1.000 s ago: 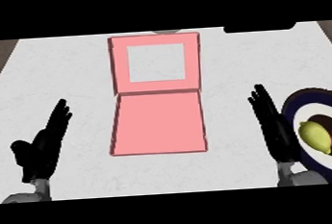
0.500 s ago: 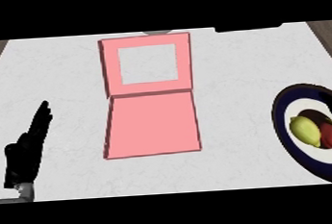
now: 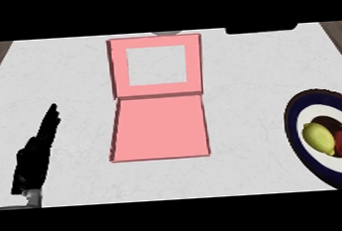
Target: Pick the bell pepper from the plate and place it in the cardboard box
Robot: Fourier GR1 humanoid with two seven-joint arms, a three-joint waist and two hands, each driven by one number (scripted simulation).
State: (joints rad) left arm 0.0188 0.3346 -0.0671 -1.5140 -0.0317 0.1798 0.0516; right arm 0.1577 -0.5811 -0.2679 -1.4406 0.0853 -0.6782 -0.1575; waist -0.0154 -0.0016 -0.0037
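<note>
At the right edge a dark blue plate with a white ring [image 3: 298,129] carries a yellow-green [image 3: 320,138] lemon and the red bell pepper. A pink box [image 3: 159,128] lies open in the middle of the counter, its windowed lid [image 3: 155,44] folded back toward the far side. My left hand [image 3: 36,156] rests at the lower left with straight fingers pointing up, well left of the box and holding nothing. No right hand shows in the head view.
The white marble counter [image 3: 253,82] spreads between box and plate. A grey round object [image 3: 166,33] peeks over the far edge behind the lid, and a dark block [image 3: 260,28] sits at the back right. Brown floor shows past the counter's corners.
The right hand, raised beside the plate a second ago, has left the view. The view has shifted slightly. The pepper stays on the plate.
</note>
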